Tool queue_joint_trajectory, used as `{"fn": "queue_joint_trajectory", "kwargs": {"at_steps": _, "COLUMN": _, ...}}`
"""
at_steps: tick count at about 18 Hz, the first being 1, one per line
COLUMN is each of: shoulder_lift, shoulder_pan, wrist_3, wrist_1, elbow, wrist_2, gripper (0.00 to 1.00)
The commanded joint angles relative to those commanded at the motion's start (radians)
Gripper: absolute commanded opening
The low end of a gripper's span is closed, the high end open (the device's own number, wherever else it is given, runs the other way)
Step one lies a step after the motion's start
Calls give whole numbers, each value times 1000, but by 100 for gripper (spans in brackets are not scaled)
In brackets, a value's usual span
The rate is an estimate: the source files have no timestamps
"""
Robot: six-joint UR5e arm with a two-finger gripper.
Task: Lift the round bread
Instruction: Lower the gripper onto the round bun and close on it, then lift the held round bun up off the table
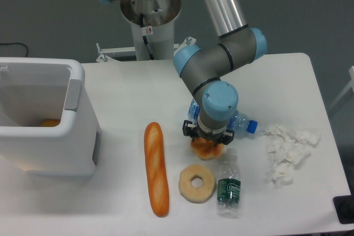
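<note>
Directly over the round bread (206,149), the end effector (207,139) sits low, its fingers straddling the bun (whether clenched is impossible to tell). That bun lies on the counter (127,92) just above the donut (196,183), right of the baguette (156,167)

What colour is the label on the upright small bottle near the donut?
Dark green with white print, on the bottle, seen in the fixed camera view.
</note>
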Motion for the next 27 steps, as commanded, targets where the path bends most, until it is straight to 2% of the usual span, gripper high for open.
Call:
{"fn": "queue_joint_trajectory", "kwargs": {"at_steps": 3, "shoulder_lift": 2, "shoulder_pan": 0, "wrist_3": -21, "wrist_1": 0, "elbow": 0, "wrist_2": 0, "gripper": 10}}
{"fn": "queue_joint_trajectory", "kwargs": {"at_steps": 7, "shoulder_lift": 3, "shoulder_pan": 0, "wrist_3": -38, "wrist_1": -2, "elbow": 5, "wrist_2": -5, "gripper": 0}}
{"fn": "queue_joint_trajectory", "kwargs": {"at_steps": 12, "shoulder_lift": 17, "shoulder_pan": 3, "wrist_3": -37, "wrist_1": -8, "elbow": 31, "wrist_2": -8, "gripper": 0}}
{"fn": "queue_joint_trajectory", "kwargs": {"at_steps": 15, "shoulder_lift": 52, "shoulder_pan": 11, "wrist_3": -35, "wrist_1": -23, "elbow": 72, "wrist_2": -6, "gripper": 0}}
{"fn": "queue_joint_trajectory", "kwargs": {"at_steps": 19, "shoulder_lift": 100, "shoulder_pan": 41, "wrist_3": -5, "wrist_1": -93, "elbow": 135, "wrist_2": -2, "gripper": 0}}
{"fn": "queue_joint_trajectory", "kwargs": {"at_steps": 21, "shoulder_lift": 118, "shoulder_pan": 60, "wrist_3": 72, "wrist_1": -133, "elbow": 162, "wrist_2": -3, "gripper": 0}}
{"fn": "queue_joint_trajectory", "kwargs": {"at_steps": 23, "shoulder_lift": 132, "shoulder_pan": 86, "wrist_3": 135, "wrist_1": -143, "elbow": 172, "wrist_2": -5, "gripper": 0}}
{"fn": "queue_joint_trajectory", "kwargs": {"at_steps": 25, "shoulder_lift": 138, "shoulder_pan": 107, "wrist_3": 141, "wrist_1": -144, "elbow": 184, "wrist_2": -14, "gripper": 0}}
{"fn": "queue_joint_trajectory", "kwargs": {"at_steps": 27, "shoulder_lift": 138, "shoulder_pan": 124, "wrist_3": 143, "wrist_1": -175, "elbow": 208, "wrist_2": -29, "gripper": 0}}
